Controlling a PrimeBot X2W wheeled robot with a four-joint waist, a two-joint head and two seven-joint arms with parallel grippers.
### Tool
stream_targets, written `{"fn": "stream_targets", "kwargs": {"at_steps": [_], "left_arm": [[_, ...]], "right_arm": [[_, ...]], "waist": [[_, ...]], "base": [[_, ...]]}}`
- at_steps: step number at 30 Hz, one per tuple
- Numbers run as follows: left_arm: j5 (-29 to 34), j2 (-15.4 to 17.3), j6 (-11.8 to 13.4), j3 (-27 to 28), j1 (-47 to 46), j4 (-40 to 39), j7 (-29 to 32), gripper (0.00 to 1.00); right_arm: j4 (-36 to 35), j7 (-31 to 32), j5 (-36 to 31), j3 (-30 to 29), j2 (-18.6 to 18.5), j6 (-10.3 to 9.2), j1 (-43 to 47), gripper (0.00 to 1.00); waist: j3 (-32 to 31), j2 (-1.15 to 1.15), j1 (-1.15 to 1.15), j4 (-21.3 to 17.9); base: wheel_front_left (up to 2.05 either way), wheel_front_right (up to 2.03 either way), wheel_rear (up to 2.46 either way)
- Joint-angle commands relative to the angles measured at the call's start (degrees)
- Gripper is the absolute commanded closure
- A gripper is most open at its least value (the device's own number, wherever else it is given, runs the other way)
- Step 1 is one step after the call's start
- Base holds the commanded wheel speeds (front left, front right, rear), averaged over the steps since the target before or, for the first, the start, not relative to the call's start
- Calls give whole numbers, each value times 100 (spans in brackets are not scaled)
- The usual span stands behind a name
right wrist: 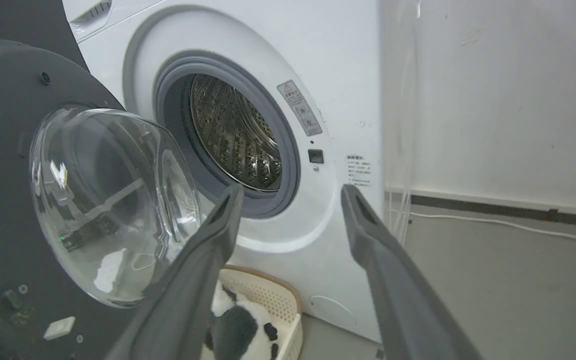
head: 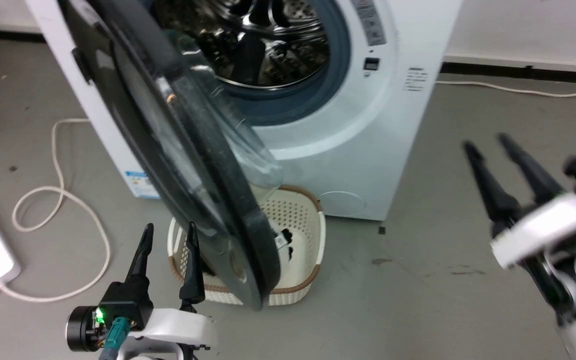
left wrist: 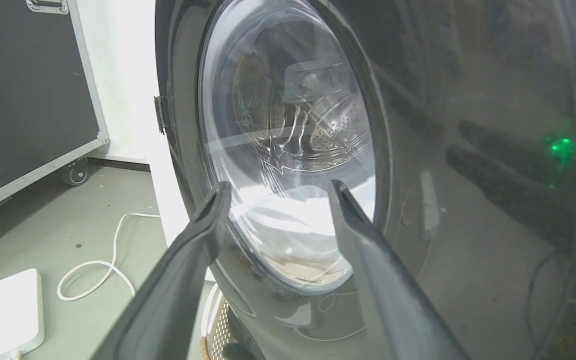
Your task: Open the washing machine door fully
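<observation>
**Head View, Then Wrists: Door Part-Open, Left Arm Nearer**

Head view. Showed the washing machine door standing part-way out from the white machine, hinged at the left and seen almost edge-on. Traced its rim line from upper left down to lower middle, above a perforated basket. Placed the left gripper just beside the lower free edge, on the outer face, fingers spread and empty; could not confirm contact. Placed the right gripper well apart on the inner side, fingers likewise spread, holding nothing.

Left wrist view. Faced the outer side: wide glossy black rim, mirror-like, around clear glass. Framed that glass between the parted fingers.

Right wrist view. Faced the inner side: matt dark plastic around a clear domed bowl, beside the grey-ringed steel drum opening. Judged the left arm nearer; judged further leftward swing needed, probably by hooking the rim or pushing from the bowl side.
</observation>
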Motion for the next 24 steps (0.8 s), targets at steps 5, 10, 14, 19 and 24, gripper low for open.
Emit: {"fn": "stream_targets", "kwargs": {"at_steps": [5, 10, 14, 19, 24], "left_arm": [[6, 25, -86, 80, 116, 50, -30, 0], [23, 39, -150, 127, 241, 77, -30, 0], [-14, 20, -204, 54, 338, 99, -30, 0], [43, 8, -192, -52, 386, 117, -30, 0], [87, 3, -191, -88, 393, 133, -30, 0]], "right_arm": [[-295, -938, -1173, -870, 295, 5, 968, 0], [-929, -1146, -2481, -1611, 887, 5, 1943, 0], [-1362, -1212, -3581, -1831, 1522, 5, 2735, 0], [-1341, -1254, -3932, -1741, 1765, 5, 2970, 0], [-1293, -1276, -3919, -1773, 1859, 5, 2987, 0]], "waist": [[-212, -1, 0, -130], [-292, -1, 0, -168], [-260, -1, 0, -145], [-241, -1, 0, -118], [-245, -1, 0, -96]], "base": [[0, 0, 0], [0, 0, 0], [0, 0, 0], [0, 0, 0], [0, 0, 0]]}}
